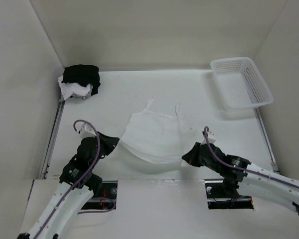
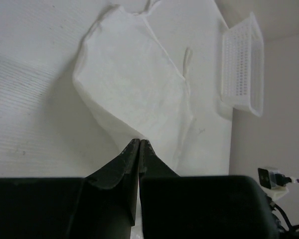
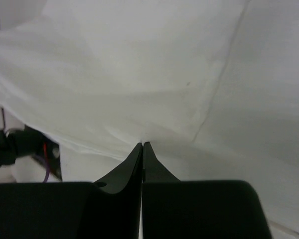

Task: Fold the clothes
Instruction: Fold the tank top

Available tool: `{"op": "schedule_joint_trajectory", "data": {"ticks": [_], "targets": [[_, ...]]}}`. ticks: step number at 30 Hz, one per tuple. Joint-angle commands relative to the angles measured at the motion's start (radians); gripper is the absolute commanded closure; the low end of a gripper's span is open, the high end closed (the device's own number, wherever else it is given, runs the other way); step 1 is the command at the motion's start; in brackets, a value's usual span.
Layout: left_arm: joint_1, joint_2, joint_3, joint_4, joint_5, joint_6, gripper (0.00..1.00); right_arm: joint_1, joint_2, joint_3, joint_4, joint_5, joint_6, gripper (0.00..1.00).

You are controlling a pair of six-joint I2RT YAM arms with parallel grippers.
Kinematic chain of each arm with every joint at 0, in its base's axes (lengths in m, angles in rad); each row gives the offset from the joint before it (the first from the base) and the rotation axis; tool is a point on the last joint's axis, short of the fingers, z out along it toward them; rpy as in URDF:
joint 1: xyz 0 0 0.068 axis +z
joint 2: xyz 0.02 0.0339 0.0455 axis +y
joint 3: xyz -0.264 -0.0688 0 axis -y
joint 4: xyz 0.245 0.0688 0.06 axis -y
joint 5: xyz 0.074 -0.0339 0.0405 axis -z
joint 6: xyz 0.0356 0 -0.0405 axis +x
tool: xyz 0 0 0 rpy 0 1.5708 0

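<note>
White bench (image 1: 119, 94) boxed by pale walls: I have both grippers pinched shut on the near hem of the one white camisole (image 1: 154, 134), the left gripper (image 2: 139, 143) at its left corner and the right gripper (image 3: 142, 145) at its right, close to the bench's near edge. Beyond, one pile of black and white clothes (image 1: 79, 82) sits in the far left corner and one white basket (image 1: 241, 82) in the far right.

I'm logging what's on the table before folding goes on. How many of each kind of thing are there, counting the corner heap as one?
white strappy top: 1
heap of black and white clothes: 1
white lattice basket: 1
Total: 3
</note>
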Motion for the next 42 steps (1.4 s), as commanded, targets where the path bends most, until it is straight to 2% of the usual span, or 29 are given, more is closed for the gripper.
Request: {"op": "schedule_joint_trajectory", "data": {"ticks": [1, 6, 9, 13, 19, 26, 30, 33, 37, 39, 42], "targets": [[-0.011, 0.208, 0.039, 0.139, -0.114, 0.044, 1.00, -0.133, 0.108, 0.098, 0.029, 0.020, -0.093, 0.99], [0.090, 0.609, 0.099, 0.544, -0.104, 0.077, 1.00, -0.382, 0.289, 0.162, 0.204, -0.076, -0.244, 0.99], [0.110, 0.817, 0.192, 0.677, -0.082, 0.080, 1.00, -0.515, 0.390, 0.210, 0.293, -0.140, -0.296, 0.99], [0.119, 1.010, 0.320, 0.748, -0.077, 0.080, 1.00, -0.624, 0.501, 0.306, 0.344, -0.201, -0.336, 0.99], [0.144, 1.210, 0.458, 0.827, -0.082, 0.066, 1.00, -0.713, 0.663, 0.443, 0.385, -0.246, -0.370, 0.98], [0.167, 1.537, 0.729, 0.825, -0.067, 0.083, 1.00, -0.808, 0.889, 0.549, 0.466, -0.287, -0.376, 0.98], [0.190, 1.701, 0.864, 0.790, -0.009, 0.078, 0.95, -0.838, 1.031, 0.612, 0.495, -0.312, -0.379, 0.96], [0.202, 1.748, 0.901, 0.776, -0.008, 0.074, 0.81, -0.841, 1.111, 0.656, 0.515, -0.310, -0.376, 0.91], [0.228, 1.668, 0.831, 0.802, -0.057, 0.078, 0.65, -0.836, 1.141, 0.659, 0.569, -0.280, -0.345, 0.71], [0.233, 1.584, 0.739, 0.807, -0.083, 0.080, 0.62, -0.826, 1.100, 0.624, 0.577, -0.243, -0.345, 0.61], [0.227, 1.434, 0.534, 0.825, -0.114, 0.086, 0.62, -0.781, 0.975, 0.522, 0.574, -0.160, -0.382, 0.52]]}}
